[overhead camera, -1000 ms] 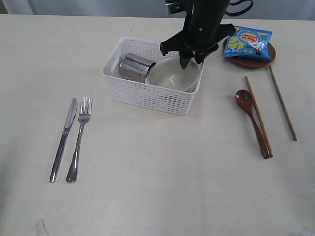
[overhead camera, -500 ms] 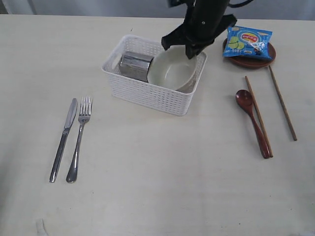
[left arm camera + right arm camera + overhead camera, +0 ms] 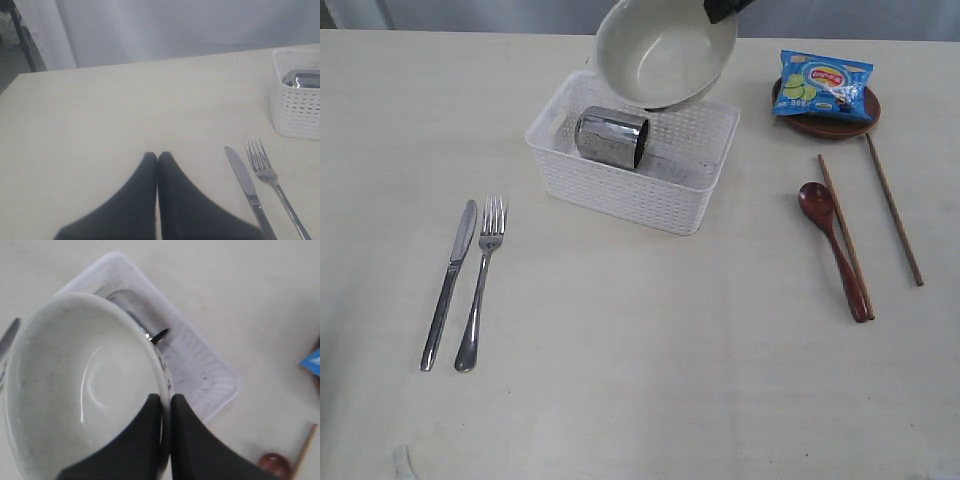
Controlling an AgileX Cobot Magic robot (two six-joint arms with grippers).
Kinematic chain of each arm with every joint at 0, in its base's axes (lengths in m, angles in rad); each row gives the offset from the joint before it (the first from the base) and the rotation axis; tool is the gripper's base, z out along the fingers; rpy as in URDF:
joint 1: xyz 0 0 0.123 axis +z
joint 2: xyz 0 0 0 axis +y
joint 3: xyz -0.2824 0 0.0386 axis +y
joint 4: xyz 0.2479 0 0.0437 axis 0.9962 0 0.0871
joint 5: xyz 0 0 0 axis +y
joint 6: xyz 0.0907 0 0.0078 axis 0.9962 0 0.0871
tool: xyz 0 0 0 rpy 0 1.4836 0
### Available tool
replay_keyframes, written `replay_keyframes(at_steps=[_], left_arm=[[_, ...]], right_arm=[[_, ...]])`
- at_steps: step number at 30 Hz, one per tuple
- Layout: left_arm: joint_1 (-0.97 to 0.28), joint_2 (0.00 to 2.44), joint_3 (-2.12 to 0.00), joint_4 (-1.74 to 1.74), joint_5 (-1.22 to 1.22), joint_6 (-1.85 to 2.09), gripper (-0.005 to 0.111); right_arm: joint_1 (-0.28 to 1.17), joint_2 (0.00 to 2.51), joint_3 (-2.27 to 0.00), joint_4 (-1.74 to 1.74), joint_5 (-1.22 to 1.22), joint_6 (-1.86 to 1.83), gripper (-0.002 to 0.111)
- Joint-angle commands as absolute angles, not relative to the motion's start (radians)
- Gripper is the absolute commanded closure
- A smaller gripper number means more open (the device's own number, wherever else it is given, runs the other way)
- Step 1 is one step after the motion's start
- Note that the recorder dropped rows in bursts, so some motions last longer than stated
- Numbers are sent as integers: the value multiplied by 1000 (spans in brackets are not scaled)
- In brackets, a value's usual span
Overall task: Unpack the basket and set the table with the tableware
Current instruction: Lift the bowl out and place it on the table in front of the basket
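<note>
— What has changed?
— Toward the left edge of the table [image 3: 640, 400] the knife [image 3: 448, 285] and fork [image 3: 480, 285] lie set, with the left gripper [image 3: 158, 156] closed on nothing near them. The bowl [image 3: 665, 55], inside the basket [image 3: 620, 190] a second ago, now hangs above it with its rim pinched by the right gripper [image 3: 165, 400].
— What remains?
— Only the cup [image 3: 611, 137] lies in the basket, and the bowl needs a place.

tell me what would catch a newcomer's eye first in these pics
The pale bowl hangs tilted in the air above the white basket, pinched by its rim in the right gripper. A shiny steel cup lies on its side in the basket, and a bright blue snack bag sits on the brown plate farther right in the exterior view.
</note>
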State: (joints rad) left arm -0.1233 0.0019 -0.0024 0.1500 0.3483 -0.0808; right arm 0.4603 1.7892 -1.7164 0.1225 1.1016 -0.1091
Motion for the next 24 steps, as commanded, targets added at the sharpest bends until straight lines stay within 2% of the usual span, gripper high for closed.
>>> replay_keyframes(at_steps=[1, 5, 12, 18, 22, 24], left_arm=[[-128, 0, 0, 153, 348, -83, 107], [-128, 0, 0, 144, 348, -83, 107], [-128, 0, 0, 146, 348, -83, 107], [-128, 0, 0, 146, 348, -83, 107], [-128, 0, 0, 146, 348, -83, 107], [-128, 0, 0, 146, 348, -83, 107]], right_arm=[[461, 1748, -1626, 356, 1121, -216, 108], [508, 1730, -1472, 424, 1059, -236, 108], [630, 1726, -1164, 424, 753, -232, 108], [632, 1728, -974, 526, 552, -233, 108], [632, 1728, -912, 537, 521, -233, 108], [632, 1728, -904, 544, 510, -233, 105]])
